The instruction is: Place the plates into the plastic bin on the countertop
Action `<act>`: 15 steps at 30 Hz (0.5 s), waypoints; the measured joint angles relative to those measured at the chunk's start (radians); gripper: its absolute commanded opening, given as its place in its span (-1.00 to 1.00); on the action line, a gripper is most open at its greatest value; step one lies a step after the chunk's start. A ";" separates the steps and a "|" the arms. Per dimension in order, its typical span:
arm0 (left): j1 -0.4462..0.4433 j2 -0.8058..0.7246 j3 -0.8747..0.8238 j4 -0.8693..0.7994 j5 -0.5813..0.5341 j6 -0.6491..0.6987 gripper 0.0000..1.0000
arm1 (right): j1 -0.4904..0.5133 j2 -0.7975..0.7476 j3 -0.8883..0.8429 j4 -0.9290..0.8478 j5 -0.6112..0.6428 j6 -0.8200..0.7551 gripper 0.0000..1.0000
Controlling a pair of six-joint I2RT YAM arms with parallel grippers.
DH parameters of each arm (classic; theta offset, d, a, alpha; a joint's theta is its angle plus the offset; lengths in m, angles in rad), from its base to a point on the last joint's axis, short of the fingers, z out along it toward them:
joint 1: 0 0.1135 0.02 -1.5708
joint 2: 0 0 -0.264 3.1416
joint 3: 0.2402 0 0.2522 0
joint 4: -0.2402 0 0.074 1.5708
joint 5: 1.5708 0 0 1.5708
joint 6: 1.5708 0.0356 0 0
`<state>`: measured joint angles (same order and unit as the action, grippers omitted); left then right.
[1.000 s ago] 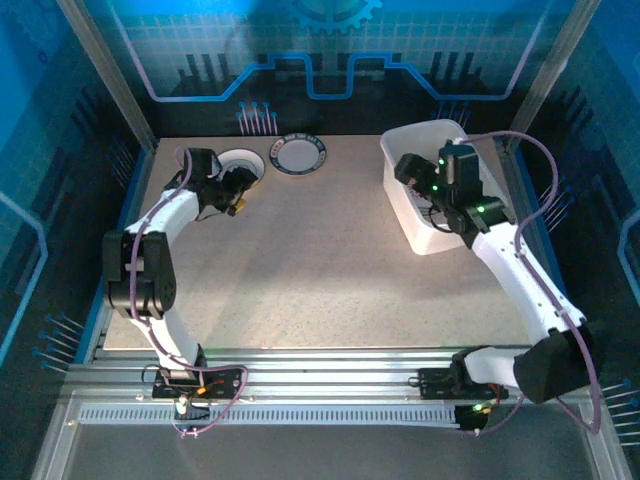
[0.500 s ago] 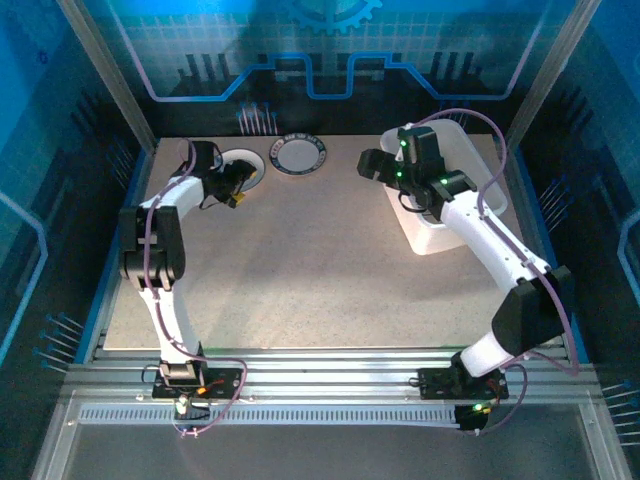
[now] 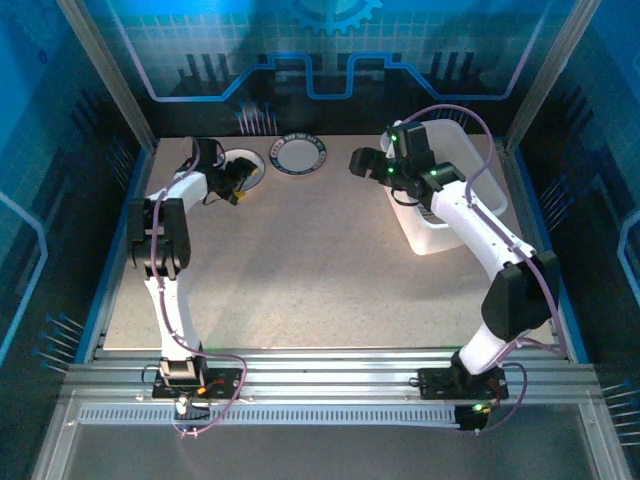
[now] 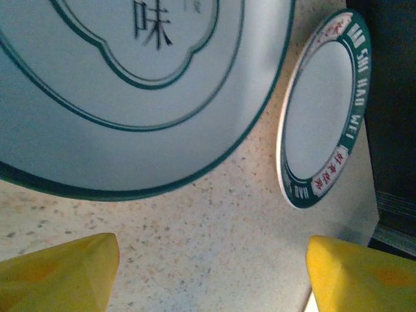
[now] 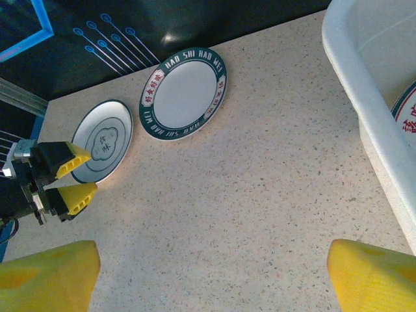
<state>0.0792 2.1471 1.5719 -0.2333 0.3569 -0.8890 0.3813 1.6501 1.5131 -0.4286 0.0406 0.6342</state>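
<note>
Reach was the question that the next move turned on. Two plates lay flat at the far left corner of the bench (image 3: 300,290), side by side and not touching. The motif plate (image 4: 130,91), white with thin green lines and a cloud-shaped outline in its middle, sat straight ahead of my left hand (image 4: 208,279). Its near rim was just beyond my yellow fingertips (image 4: 58,266) and clear of them. That hand was spread wide with nothing between the fingers.

The banded plate (image 4: 322,110), with its broad green lettered rim, lay just beside the first on its right, a little farther from that hand. My right hand (image 5: 211,279), also spread and empty, hung over the bench just beside the plastic bin (image 5: 354,84) and faced both plates across open bench. The banded one was the nearer to it, though well apart.

Being round, neither plate had a long axis to line up with, and lying flat, each offered only its rim. I judged the motif plate was my left hand's to take, with one finger worked under the near rim. The carry would then run the width of the bench to the bin at the far right, where a stowed plate (image 5: 406,107) showed inside.
</note>
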 measured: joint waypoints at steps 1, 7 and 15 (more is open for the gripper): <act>0.004 0.000 -0.007 0.003 -0.005 -0.001 0.54 | 0.000 0.005 0.000 0.000 -0.001 0.000 0.82; 0.052 0.000 -0.043 0.008 -0.032 -0.016 0.54 | 0.000 0.046 0.018 -0.007 -0.017 0.000 0.82; 0.081 0.031 0.006 0.032 -0.047 -0.027 0.51 | 0.000 0.076 0.052 -0.024 -0.024 -0.001 0.81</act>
<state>0.1600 2.1784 1.5776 -0.2008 0.3103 -0.9157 0.3813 1.7256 1.5650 -0.4530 0.0170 0.6334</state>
